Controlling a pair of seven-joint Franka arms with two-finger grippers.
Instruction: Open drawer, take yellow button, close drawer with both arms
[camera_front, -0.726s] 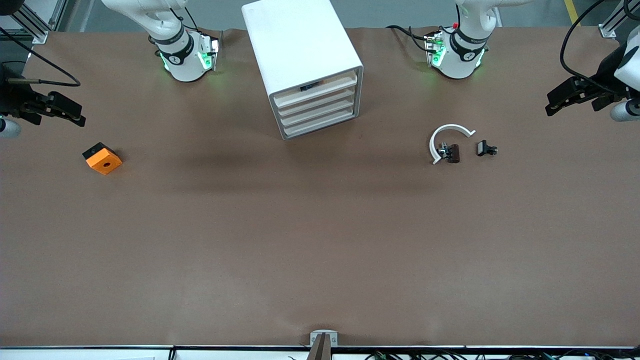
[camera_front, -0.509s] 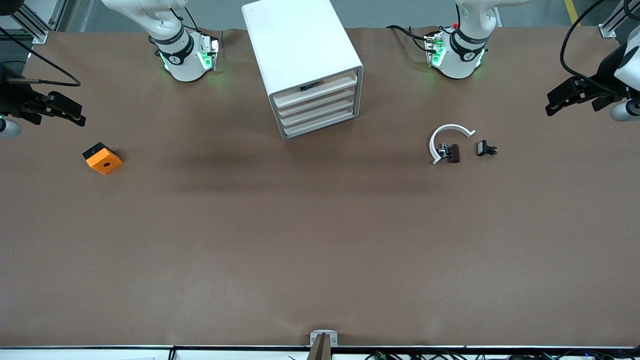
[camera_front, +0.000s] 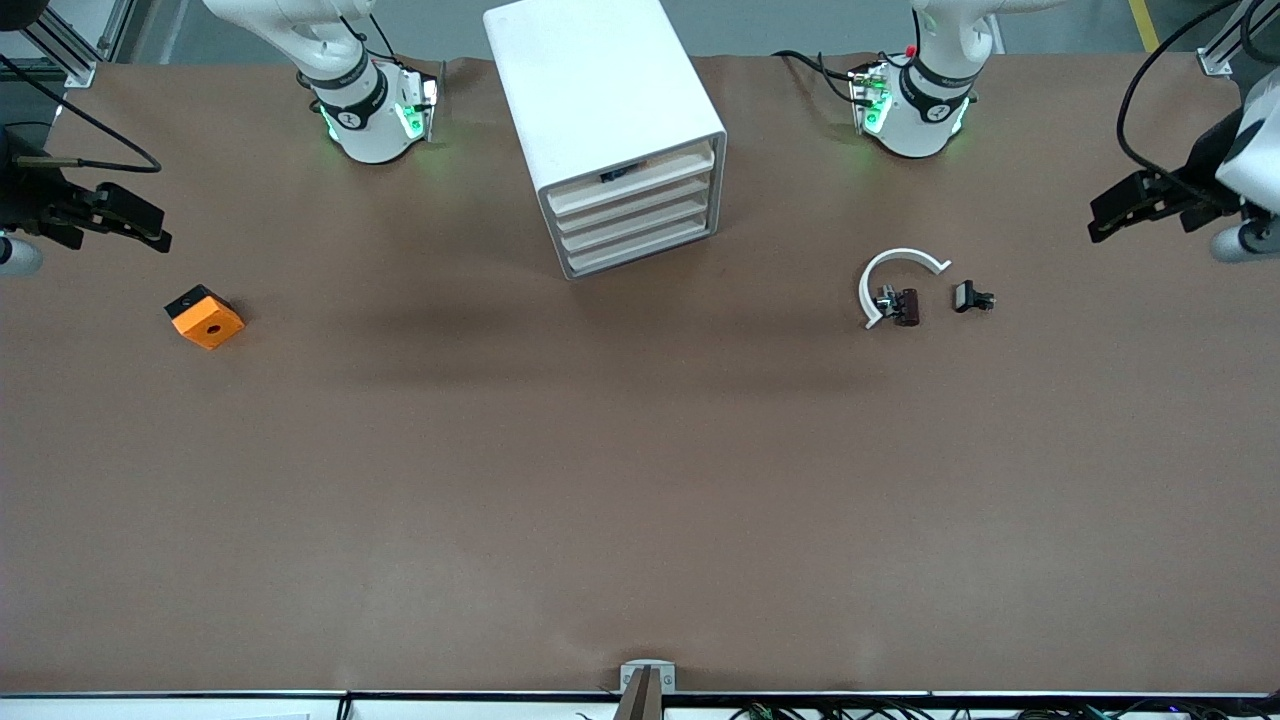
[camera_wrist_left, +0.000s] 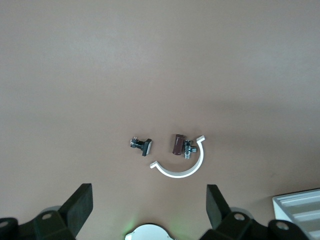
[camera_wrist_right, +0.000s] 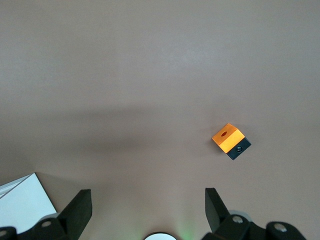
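Nudging the left gripper (camera_front: 1103, 212) (camera_wrist_left: 150, 200) slightly at three o'clock, jaws gaping empty; idling the right gripper (camera_front: 145, 228) (camera_wrist_right: 148, 200) at nine, gaping too. Beginning step one: reaching next for the shut drawer (camera_front: 632, 181) at twelve, button presumably hiding inside.

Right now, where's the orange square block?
The orange square block lies on the table toward the right arm's end, below the open right gripper in the front view.
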